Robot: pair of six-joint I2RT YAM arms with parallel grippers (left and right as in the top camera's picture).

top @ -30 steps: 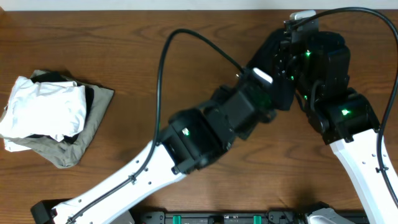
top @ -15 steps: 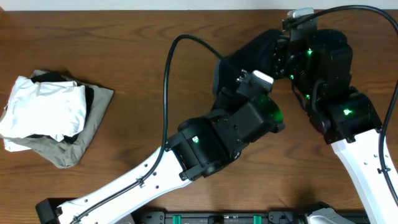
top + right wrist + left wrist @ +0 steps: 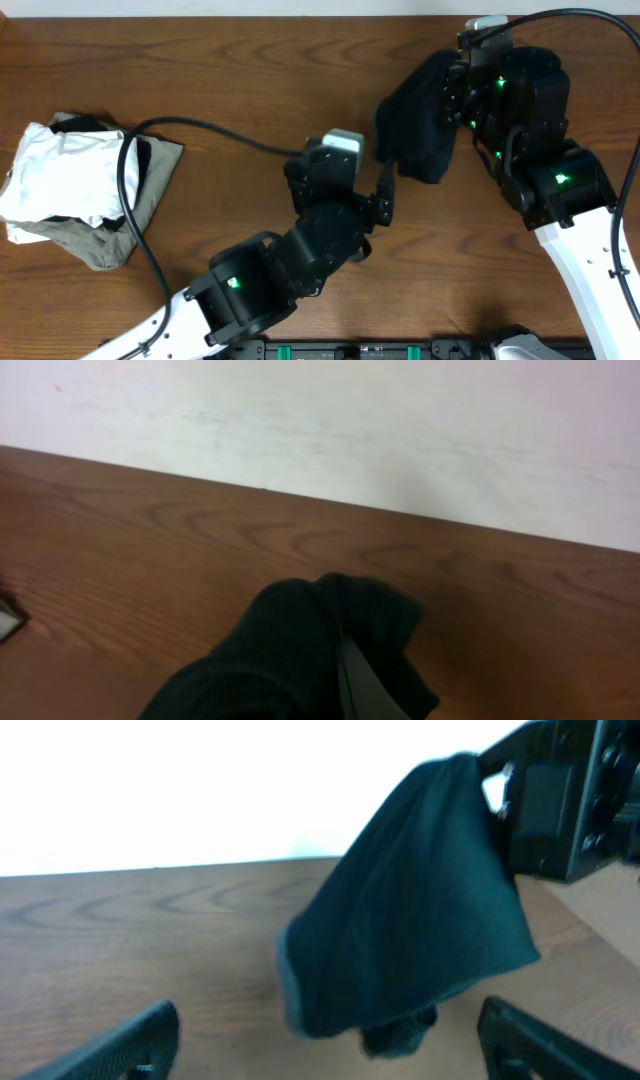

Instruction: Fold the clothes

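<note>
The black leggings (image 3: 415,115) hang in a bunched fold over the far right part of the table (image 3: 200,60), pinched at their top by the right gripper (image 3: 492,770). The left gripper (image 3: 325,1045) is spread wide, raised, just in front of the hanging cloth and not touching it. A pile of folded clothes (image 3: 70,185) lies well apart at the left.
</note>
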